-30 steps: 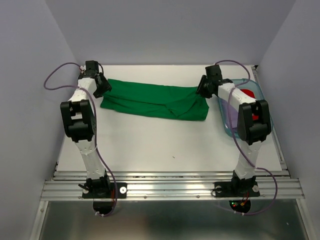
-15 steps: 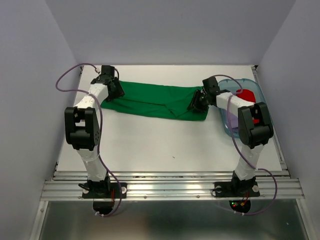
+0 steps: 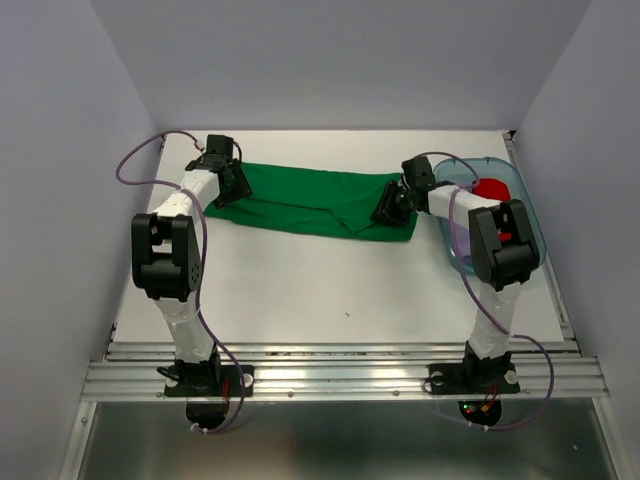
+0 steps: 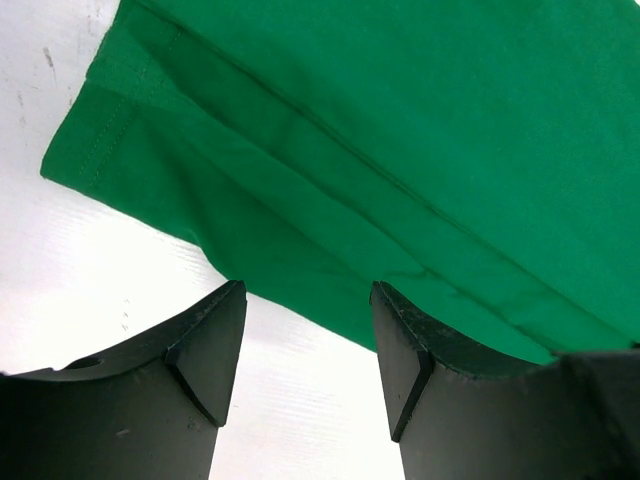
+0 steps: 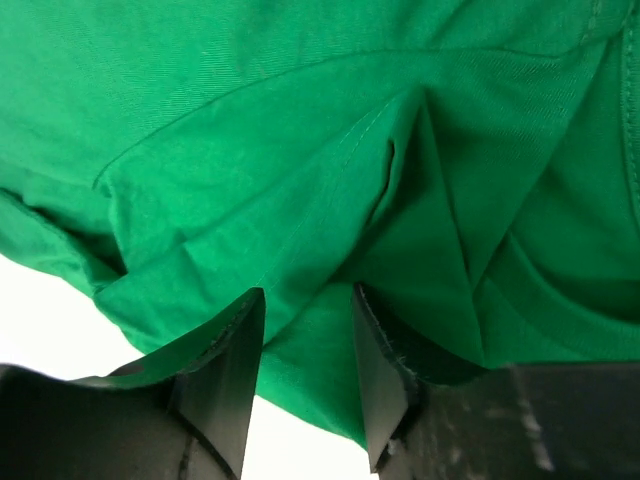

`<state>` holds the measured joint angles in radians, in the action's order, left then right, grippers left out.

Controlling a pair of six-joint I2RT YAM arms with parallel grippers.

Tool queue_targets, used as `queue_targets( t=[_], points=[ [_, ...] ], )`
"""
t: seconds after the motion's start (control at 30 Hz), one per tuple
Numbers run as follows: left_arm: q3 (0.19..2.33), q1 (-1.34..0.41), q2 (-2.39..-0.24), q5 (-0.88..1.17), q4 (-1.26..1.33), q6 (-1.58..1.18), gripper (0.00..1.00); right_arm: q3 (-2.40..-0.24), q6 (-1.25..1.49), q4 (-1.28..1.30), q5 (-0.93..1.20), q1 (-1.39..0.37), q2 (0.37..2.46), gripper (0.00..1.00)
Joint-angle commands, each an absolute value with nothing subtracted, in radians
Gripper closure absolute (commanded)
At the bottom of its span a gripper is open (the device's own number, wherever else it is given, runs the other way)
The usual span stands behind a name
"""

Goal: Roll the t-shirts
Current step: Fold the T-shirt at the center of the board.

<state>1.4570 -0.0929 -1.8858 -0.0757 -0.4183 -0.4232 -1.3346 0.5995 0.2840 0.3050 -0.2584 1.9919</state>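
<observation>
The green t-shirt [image 3: 310, 203] is lying folded lengthwise into a long band across the far part of the worktop [image 3: 330, 290], its left end showing a stitched hem and its right end bunching into overlapping folds. No roll is showing yet, so the step in hand seems to be taking hold of the band's two ends.

The left claw [image 3: 228, 185] is hovering at the left end with its jaws spread wide, the near edge of the cloth sitting just beyond its fingertips and nothing caught between them. The right claw [image 3: 388, 210] is sitting low over the creased right end, its jaws standing partly apart astride a fold and not pinching it.

The next move probably calls for one claw closing on an end edge and turning it over onto the band while the other is steadying the far end, keeping the layers aligned.

At the right, a clear blue tub [image 3: 490, 160] is holding a red shirt [image 3: 490, 187] and a pale lilac one [image 3: 462, 240], both waiting their turn.
</observation>
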Motion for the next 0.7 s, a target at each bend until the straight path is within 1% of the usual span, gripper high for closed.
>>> queue_targets(
  t=[0.0,0.07,0.13,0.2,0.23,0.33,0.37,0.4,0.43,0.67],
  points=[
    [1.459,-0.101,-1.813,-0.083,-0.413,-0.419,0.37,-1.384,0.603,0.258,0.314,-0.261,2.008,0.53],
    [1.460,-0.103,-1.815,-0.084,-0.413,-0.419,0.37,-1.394,0.606,0.258,0.307,-0.261,2.020,0.51],
    [1.460,-0.104,-1.815,-0.084,-0.414,-0.419,0.37,-1.402,0.609,0.255,0.302,-0.261,2.031,0.52],
    [1.460,-0.106,-1.815,-0.086,-0.416,-0.419,0.37,-1.411,0.617,0.249,0.302,-0.261,2.040,0.62],
    [1.462,-0.107,-1.815,-0.089,-0.419,-0.416,0.37,-1.413,0.626,0.235,0.302,-0.261,2.042,0.70],
    [1.463,-0.107,-1.812,-0.095,-0.425,-0.414,0.37,-1.420,0.637,0.224,0.301,-0.261,2.045,0.76],
    [1.463,-0.107,-1.812,-0.098,-0.425,-0.413,0.37,-1.433,0.638,0.224,0.299,-0.261,2.049,0.83],
    [1.465,-0.107,-1.812,-0.097,-0.426,-0.413,0.37,-1.439,0.641,0.225,0.299,-0.261,2.054,0.88],
    [1.465,-0.107,-1.812,-0.098,-0.426,-0.411,0.37,-1.450,0.641,0.224,0.296,-0.261,2.059,0.99],
    [1.463,-0.107,-1.809,-0.100,-0.428,-0.407,0.37,-1.494,0.656,0.203,0.291,-0.261,2.054,0.99]
  ],
)
